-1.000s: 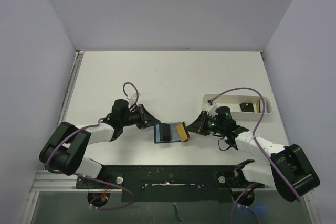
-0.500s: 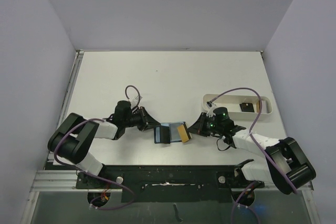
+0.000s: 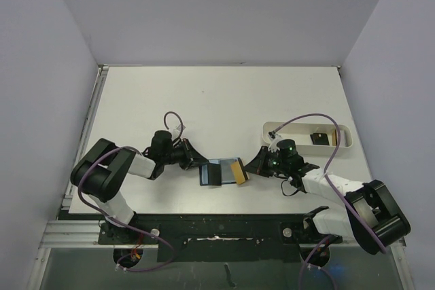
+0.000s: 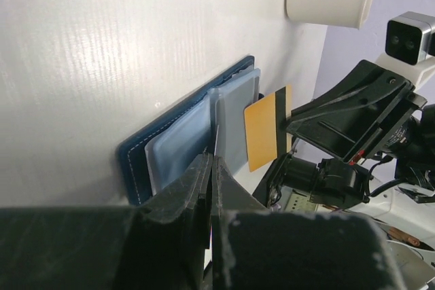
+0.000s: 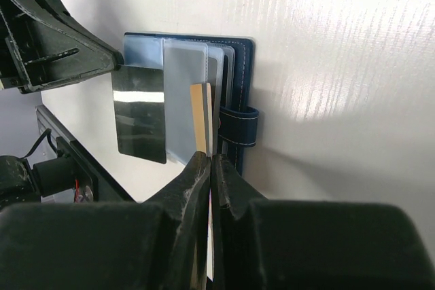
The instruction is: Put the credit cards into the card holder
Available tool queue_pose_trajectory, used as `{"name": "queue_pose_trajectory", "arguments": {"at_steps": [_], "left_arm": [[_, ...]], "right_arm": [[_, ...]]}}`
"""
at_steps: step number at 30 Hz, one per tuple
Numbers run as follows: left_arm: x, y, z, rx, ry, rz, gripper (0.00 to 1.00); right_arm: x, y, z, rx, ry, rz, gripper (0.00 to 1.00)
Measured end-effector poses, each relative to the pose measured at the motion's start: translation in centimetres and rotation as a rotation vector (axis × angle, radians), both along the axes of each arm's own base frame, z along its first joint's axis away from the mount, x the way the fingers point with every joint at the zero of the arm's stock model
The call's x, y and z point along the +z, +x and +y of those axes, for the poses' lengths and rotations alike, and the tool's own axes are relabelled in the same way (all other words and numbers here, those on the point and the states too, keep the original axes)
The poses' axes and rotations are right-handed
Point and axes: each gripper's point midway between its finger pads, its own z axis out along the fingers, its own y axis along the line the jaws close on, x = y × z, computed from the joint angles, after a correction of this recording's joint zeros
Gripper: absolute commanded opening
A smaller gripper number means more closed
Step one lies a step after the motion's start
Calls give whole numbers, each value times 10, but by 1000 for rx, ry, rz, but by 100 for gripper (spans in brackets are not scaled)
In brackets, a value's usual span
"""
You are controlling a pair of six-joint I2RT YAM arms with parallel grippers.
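White table (image 3: 272,93), with the open holder (image 3: 217,170) lying between the arms. The right gripper (image 5: 209,161) pinches the tan card (image 4: 262,130) at its pockets, and the left gripper (image 4: 212,164) clamps a black card (image 5: 139,120). Both cards are probably stiff, light and slick, so short-edge grips suit them.

Left card (image 5: 139,113) in left hand (image 3: 202,165), right card (image 3: 238,171) in right hand (image 3: 250,166), both at card holder (image 3: 221,168).
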Motion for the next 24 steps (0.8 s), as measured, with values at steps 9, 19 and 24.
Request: {"name": "queue_pose_trajectory", "arguments": {"at_steps": [9,19,24], "left_arm": [[-5,2,-1,0,0,2,0],[-8,7,-4,-1,1,2,0],[-11,10,-4,-6,7,-6,0]], "right_arm": [[-1,0,0,-1,-2,1,0],[-1,-1,-1,-1,-2,0,0],[1,-1,-1,-1,0,-4,0]]}}
